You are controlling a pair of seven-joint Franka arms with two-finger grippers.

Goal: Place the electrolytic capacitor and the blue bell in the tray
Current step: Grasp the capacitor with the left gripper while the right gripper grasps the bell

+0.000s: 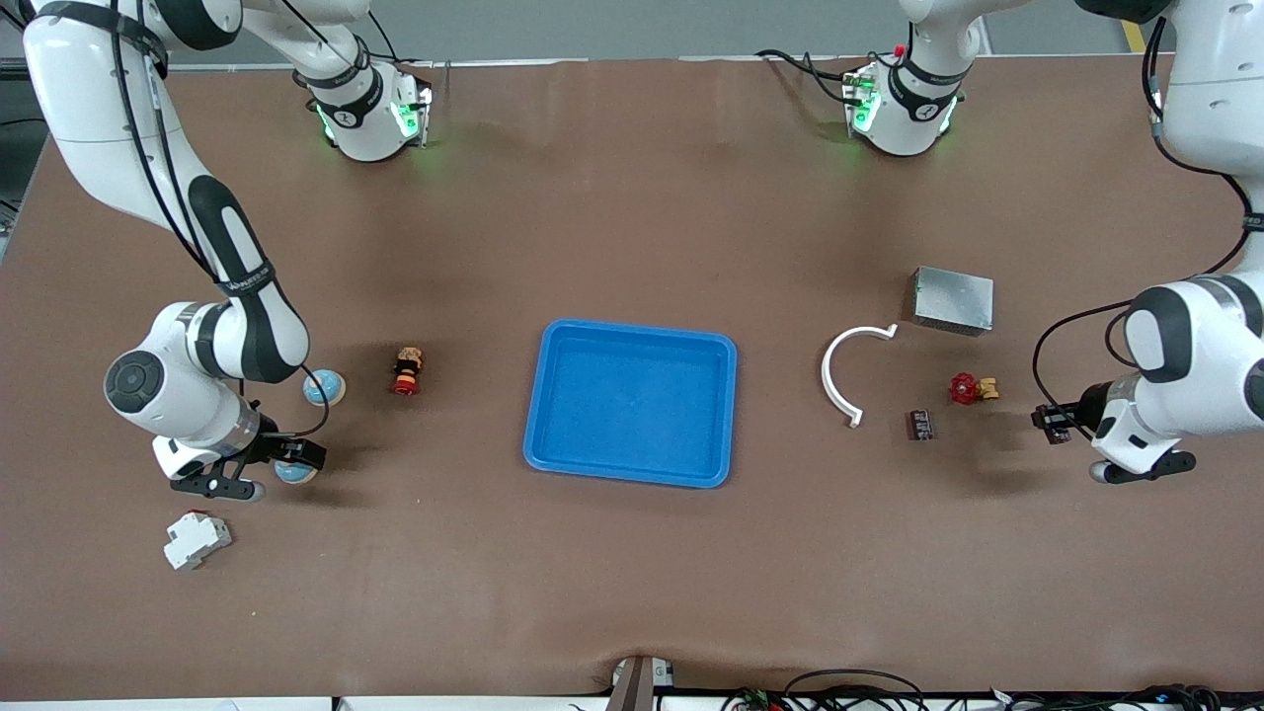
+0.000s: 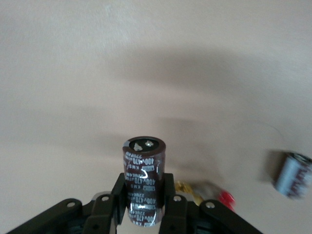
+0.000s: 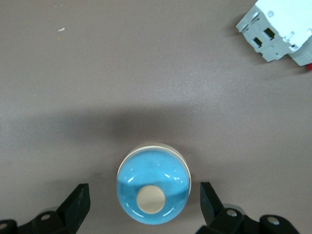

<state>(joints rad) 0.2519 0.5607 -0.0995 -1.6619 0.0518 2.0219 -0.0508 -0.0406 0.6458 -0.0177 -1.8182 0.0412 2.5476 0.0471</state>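
Left gripper clamps an upright electrolytic capacitor, apparently lifted, tray toward table middle; right gripper, jaws wide, straddles blue bell.

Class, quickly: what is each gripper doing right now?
Left gripper: shut on an electrolytic capacitor.
Right gripper: open, its fingers either side of a blue bell.

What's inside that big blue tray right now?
Nothing shows in the tray: its blue floor is bare, and nothing covers it. The left gripper is shut on a capacitor, and the open right gripper straddles a blue bell on the table.
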